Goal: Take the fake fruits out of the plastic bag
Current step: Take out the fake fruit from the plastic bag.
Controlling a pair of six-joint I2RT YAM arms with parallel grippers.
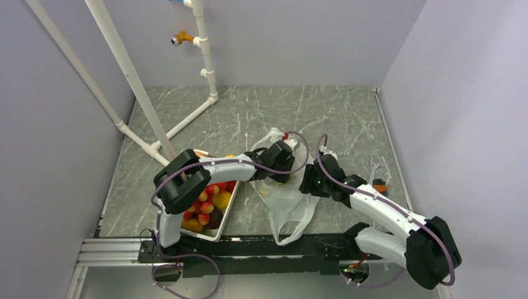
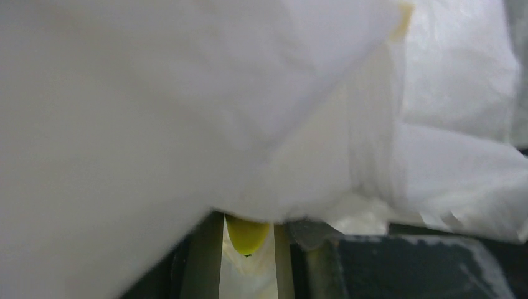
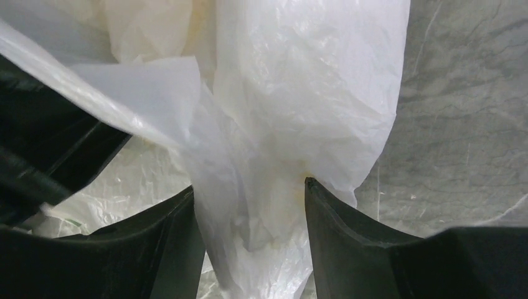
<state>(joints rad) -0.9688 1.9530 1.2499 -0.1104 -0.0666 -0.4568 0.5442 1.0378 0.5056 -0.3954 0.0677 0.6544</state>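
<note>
while grey walls [image 1: 292, 43] enclose the marbled table [image 1: 261, 106], right pincer [image 3: 248, 190] is part open around the plastic bag [image 3: 299, 93], left pincer [image 2: 243, 249] unclear.

Left arm [image 1: 218, 165] reaching right, right arm [image 1: 380, 202] reaching left, jaws nearly meeting

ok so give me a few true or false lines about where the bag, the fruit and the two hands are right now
1. The left hand and the right hand are both at the plastic bag. True.
2. The right hand has a bunched fold of the plastic bag between its fingers. True.
3. A red fruit shows between the left hand's fingers. False: it is the tip of a yellow-green fruit, poking out from under the bag.
4. The plastic bag hangs in the air, clear of the table. False: it lies on the table, between the two arms.
5. The basket of fruit sits on the left arm's side. True.
</note>
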